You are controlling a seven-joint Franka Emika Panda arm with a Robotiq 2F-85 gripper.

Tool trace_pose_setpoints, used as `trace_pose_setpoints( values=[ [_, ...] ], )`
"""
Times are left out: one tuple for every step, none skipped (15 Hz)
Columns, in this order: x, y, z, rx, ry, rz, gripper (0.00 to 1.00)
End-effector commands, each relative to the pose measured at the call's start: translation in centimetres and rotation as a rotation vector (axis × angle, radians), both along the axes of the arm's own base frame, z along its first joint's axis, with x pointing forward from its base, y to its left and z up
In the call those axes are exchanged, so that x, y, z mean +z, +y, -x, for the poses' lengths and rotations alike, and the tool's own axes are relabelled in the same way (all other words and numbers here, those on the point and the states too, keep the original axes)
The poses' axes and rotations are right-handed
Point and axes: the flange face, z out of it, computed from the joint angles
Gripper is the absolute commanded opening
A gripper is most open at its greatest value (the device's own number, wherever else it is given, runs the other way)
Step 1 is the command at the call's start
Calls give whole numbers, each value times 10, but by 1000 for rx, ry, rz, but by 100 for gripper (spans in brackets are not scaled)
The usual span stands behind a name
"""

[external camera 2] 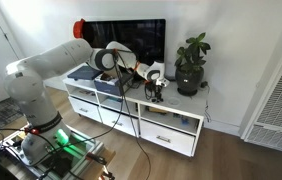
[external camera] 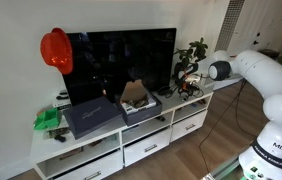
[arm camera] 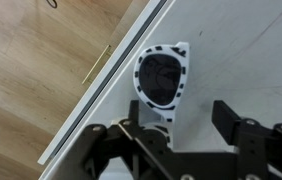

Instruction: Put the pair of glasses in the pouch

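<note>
The glasses [arm camera: 161, 78] have a white frame with black spots and dark lenses. They lie on the white cabinet top [arm camera: 241, 50] close to its front edge. My gripper [arm camera: 179, 106] is open just above them; one lens shows beyond the fingers and the other end is hidden under my left finger. In both exterior views the gripper [external camera: 186, 85] [external camera 2: 153, 86] hangs low over the cabinet beside the plant. I cannot pick out a pouch for certain; a dark flat case [external camera: 91, 115] and an open dark container [external camera: 137, 102] sit in front of the TV.
A potted plant [external camera: 193, 55] [external camera 2: 191, 65] stands close to the gripper. A large TV [external camera: 121, 60] fills the cabinet's back. A red helmet [external camera: 56, 48] hangs at the TV's corner and a green object [external camera: 47, 118] lies at the cabinet's end. Wooden floor [arm camera: 41, 70] lies below the edge.
</note>
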Motion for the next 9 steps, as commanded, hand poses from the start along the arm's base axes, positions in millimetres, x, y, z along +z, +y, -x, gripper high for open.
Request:
trace_pose_setpoints(
  values=[
    [-2,-5,-5,-33,6,-17,48],
    [-1,-6,-6,-35,6,-17,41],
    [-1,-6,-7,-36,5,-18,35],
    [0,-6,-8,-35,2,-18,28],
    [2,-6,-9,-33,-3,-16,21],
    [7,-5,-11,-30,-10,-18,15],
    [13,-4,-13,-25,-22,-15,6],
    [20,-3,-16,-20,-34,-13,8],
    [26,-2,-18,-17,-41,-15,9]
  ],
)
